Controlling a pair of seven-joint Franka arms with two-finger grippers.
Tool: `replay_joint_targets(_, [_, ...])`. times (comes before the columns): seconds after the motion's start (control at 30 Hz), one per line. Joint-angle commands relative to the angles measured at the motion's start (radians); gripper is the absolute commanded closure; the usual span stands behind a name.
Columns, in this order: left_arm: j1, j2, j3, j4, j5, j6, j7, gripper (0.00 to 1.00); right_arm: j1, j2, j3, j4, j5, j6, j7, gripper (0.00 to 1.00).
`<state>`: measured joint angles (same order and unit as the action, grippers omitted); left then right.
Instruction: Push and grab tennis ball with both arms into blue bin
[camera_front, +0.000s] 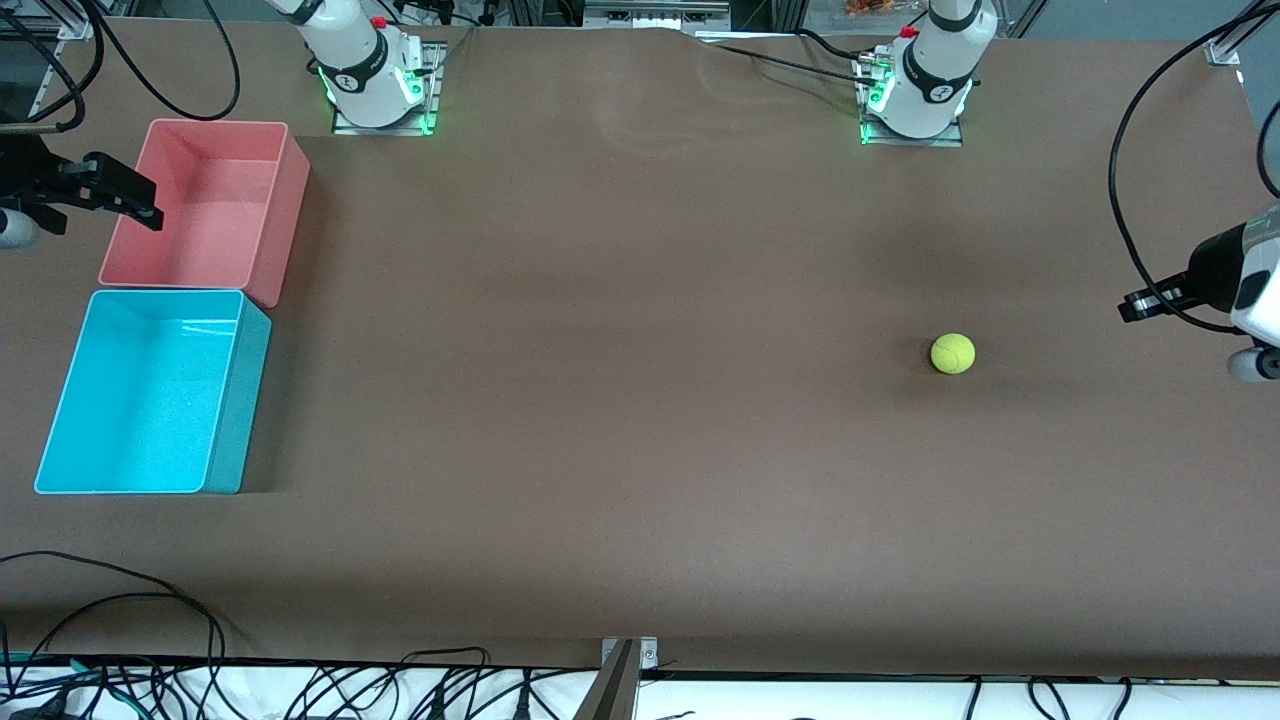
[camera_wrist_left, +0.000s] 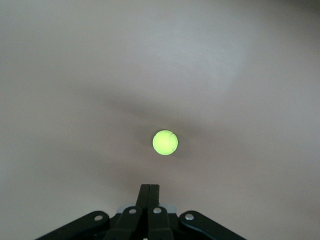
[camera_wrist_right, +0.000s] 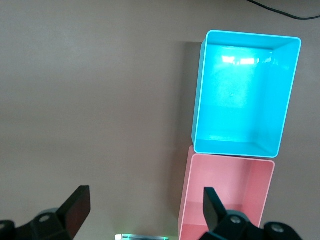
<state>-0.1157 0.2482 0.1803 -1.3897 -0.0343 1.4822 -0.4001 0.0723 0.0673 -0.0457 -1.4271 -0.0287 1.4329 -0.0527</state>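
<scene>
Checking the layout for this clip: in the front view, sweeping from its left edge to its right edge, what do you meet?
Right gripper → blue bin → tennis ball → left gripper.

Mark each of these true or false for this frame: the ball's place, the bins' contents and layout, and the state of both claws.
1. The small fuzzy yellow-green tennis ball lies inside the rectangular cyan-blue plastic bin. False: it sits on the brown table toward the left arm's end.
2. The left claw is shut and holds nothing. True.
3. The right claw is shut. False: its fingers stand wide open.
4. The cyan-blue bin lies nearer the front camera than the rectangular pink-red plastic bin. True.
5. Both bins contain a ball. False: both look empty.
</scene>
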Motion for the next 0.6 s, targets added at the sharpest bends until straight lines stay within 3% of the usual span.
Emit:
replay_joint_targets(0.0, [0.016, 0.025, -0.002, -0.012, -0.022, -0.005, -0.308, 1.00, 0.001, -0.003, 0.003, 0.019, -0.013, -0.015, -0.013, 0.00])
replay_joint_targets(0.27, [0.037, 0.077, -0.002, -0.040, -0.022, 0.047, -0.610, 1.00, 0.001, -0.003, 0.003, 0.019, -0.011, -0.015, -0.013, 0.00])
replay_joint_targets(0.57, [0.054, 0.063, -0.002, -0.245, -0.012, 0.245, -0.907, 1.00, 0.001, -0.003, 0.003, 0.019, -0.013, -0.015, -0.013, 0.00])
